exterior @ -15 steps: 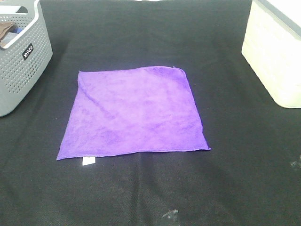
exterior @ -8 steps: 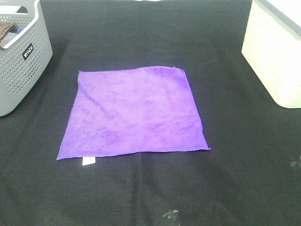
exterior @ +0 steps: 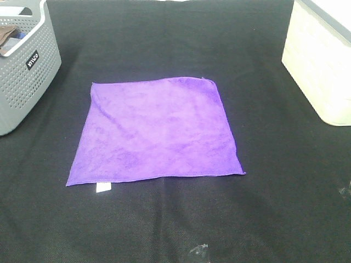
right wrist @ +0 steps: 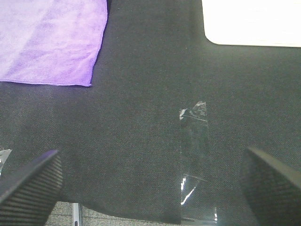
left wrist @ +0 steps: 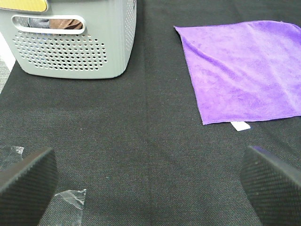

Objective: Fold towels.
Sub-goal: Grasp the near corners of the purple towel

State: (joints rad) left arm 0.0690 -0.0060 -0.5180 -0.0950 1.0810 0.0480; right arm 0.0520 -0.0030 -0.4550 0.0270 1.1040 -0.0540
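On the black fabric tabletop, I see the bright purple square microfiber towel lying flat and unfolded, small white tag at its near-left corner. It sits between the grey perforated plastic basket and the cream rectangular bin. I read the left gripper and right gripper as spread wide, empty, clear of the towel.
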